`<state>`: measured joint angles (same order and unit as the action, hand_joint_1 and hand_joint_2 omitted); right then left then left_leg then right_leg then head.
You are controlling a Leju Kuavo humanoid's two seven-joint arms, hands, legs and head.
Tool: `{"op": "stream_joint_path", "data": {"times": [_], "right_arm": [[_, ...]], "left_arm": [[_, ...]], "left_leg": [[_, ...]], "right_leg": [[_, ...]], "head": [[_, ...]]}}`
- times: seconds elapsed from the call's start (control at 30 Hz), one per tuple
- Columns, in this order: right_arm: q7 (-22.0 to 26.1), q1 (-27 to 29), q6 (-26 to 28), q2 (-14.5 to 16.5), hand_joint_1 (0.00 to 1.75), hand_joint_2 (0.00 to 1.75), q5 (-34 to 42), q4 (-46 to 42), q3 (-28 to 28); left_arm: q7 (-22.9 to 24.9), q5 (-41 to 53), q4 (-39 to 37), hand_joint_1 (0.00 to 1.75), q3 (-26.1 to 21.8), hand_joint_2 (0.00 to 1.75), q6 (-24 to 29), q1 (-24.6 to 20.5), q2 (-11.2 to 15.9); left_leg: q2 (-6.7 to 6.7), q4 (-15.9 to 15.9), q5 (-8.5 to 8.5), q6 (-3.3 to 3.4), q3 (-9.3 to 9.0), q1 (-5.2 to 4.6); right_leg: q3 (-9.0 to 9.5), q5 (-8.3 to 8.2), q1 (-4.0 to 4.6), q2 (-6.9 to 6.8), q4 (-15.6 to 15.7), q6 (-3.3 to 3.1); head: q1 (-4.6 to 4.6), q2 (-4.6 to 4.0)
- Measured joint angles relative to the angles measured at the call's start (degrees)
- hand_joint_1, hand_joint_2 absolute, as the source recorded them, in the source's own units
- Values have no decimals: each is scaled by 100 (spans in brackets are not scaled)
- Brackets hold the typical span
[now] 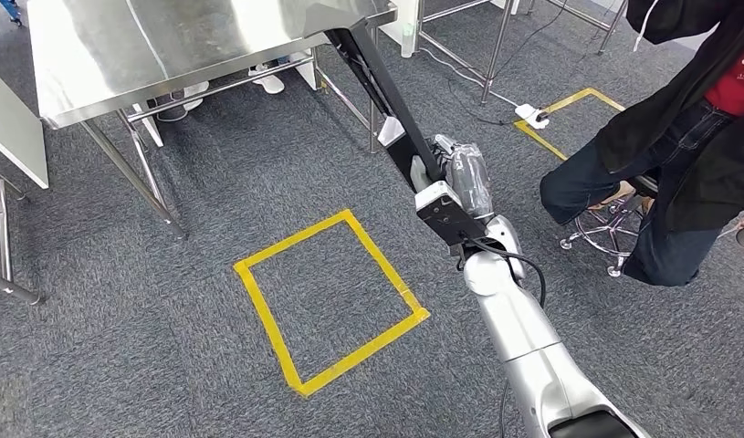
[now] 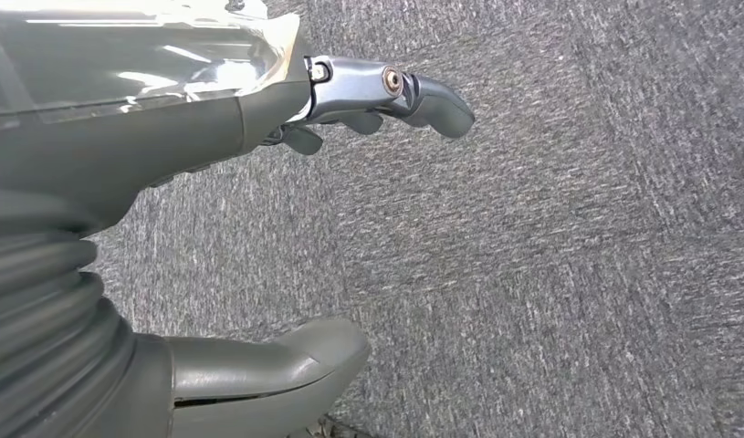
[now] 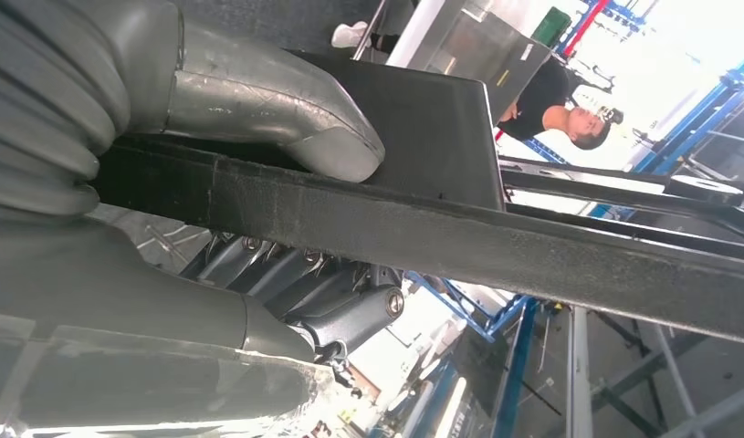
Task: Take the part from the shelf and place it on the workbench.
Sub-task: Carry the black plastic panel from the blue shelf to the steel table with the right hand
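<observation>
At the far left of the head view, a stainless-steel workbench (image 1: 167,46) stands on thin metal legs over grey carpet (image 1: 121,347). Under its far side, a person's white shoes (image 1: 269,82) show on the floor. Nearer and toward the middle, a square of yellow tape (image 1: 330,301) marks the carpet, lying between the workbench and the robot's silver right arm. Right of the square, the right hand (image 1: 459,182) grasps the part (image 1: 386,87), a long flat black metal piece that slants up and away from the hand toward the right corner of the workbench; its far end reaches the bench's edge, though I cannot tell whether it touches. The right wrist view shows the grasp closely: the grey thumb (image 3: 277,109) presses one face of the black part (image 3: 496,242) and the darker fingers (image 3: 350,310) curl against the other face. Farther right, a second outline of yellow tape (image 1: 569,109) lies on the carpet with a white power strip (image 1: 530,115) beside it. At the far right, a person in a dark jacket and jeans (image 1: 678,164) sits on a chrome stool (image 1: 605,233). The left wrist view shows the left hand (image 2: 258,228) above bare carpet, released, its fingers (image 2: 413,96) and thumb apart and holding nothing.
</observation>
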<state>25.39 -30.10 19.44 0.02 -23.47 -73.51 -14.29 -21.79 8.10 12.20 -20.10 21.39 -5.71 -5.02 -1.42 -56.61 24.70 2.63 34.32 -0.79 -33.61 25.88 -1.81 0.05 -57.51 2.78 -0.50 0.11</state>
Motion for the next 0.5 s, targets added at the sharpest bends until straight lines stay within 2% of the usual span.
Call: {"op": "stream_joint_path", "data": {"times": [0.03,0.07,0.13,0.17,0.2,0.23,0.27,0.3,0.33,0.37,0.4,0.47,0.5], "right_arm": [[8,-29,-10,4,175,175,2,14,-2],[18,-65,-18,9,175,175,6,31,-5],[34,-125,-30,0,175,175,15,83,-10],[39,-135,-36,-8,175,175,19,111,-11],[42,-133,-44,-17,175,175,21,141,-11],[46,-133,-51,-25,175,175,23,169,-10],[52,-138,-58,-28,175,175,28,193,-11],[60,-150,-63,-33,175,175,36,215,-11],[73,-171,-66,-37,175,175,49,240,-13],[90,-192,-70,-34,175,175,62,260,-16],[106,-205,-74,-33,175,175,73,281,-19],[136,-227,-77,-34,175,175,94,316,-21],[145,-235,-73,-35,175,175,99,329,-20]], "left_arm": [[-9,-11,0,0,-3,175,-9,7,-7],[-17,-21,0,0,-8,175,-17,12,-11],[-31,-29,-1,0,-28,175,-28,18,-21],[-33,-33,-1,0,-41,175,-32,25,-24],[-35,-36,-1,0,-55,175,-34,38,-28],[-37,-38,-2,0,-67,175,-37,55,-33],[-38,-40,-3,0,-76,175,-40,72,-37],[-40,-41,-4,0,-85,175,-44,84,-39],[-44,-42,-4,0,-92,175,-48,88,-29],[-51,-43,-5,0,-98,175,-49,89,-20],[-61,-45,-5,0,-102,175,-50,88,-11],[-83,-48,-7,0,-106,175,-48,91,-5],[-91,-50,-7,0,-108,175,-45,93,-4]], "left_leg": [[9,109,-29,48,-87,27],[19,204,-57,80,-172,56],[31,272,-49,112,-255,91],[28,268,-25,105,-274,99],[22,259,9,86,-297,110],[11,240,48,53,-321,130],[3,199,100,2,-347,159],[-3,133,174,-63,-362,180],[-7,53,264,-133,-345,193],[-9,-21,364,-195,-329,196],[-4,-69,446,-242,-317,190],[3,-74,550,-284,-350,199],[21,-82,572,-298,-380,214]], "right_leg": [[-21,30,24,1,-62,-7],[-112,102,44,2,-256,-23],[-503,340,38,5,-973,-54],[-713,430,23,4,-1322,-44],[-850,447,0,3,-1509,-6],[-878,374,-27,1,-1481,56],[-779,212,-60,-1,-1211,142],[-606,27,-102,-8,-803,236],[-431,-94,-119,-3,-464,285],[-304,-145,-133,5,-229,268],[-248,-115,-130,13,-146,201],[-227,1,-109,33,-190,9],[-191,44,-105,40,-193,-50]], "head": [[-5,0],[-15,0],[-21,0],[-23,0],[-22,0],[-22,0],[-22,0],[-24,0],[-31,0],[-28,0],[-20,0],[2,0],[9,0]]}}
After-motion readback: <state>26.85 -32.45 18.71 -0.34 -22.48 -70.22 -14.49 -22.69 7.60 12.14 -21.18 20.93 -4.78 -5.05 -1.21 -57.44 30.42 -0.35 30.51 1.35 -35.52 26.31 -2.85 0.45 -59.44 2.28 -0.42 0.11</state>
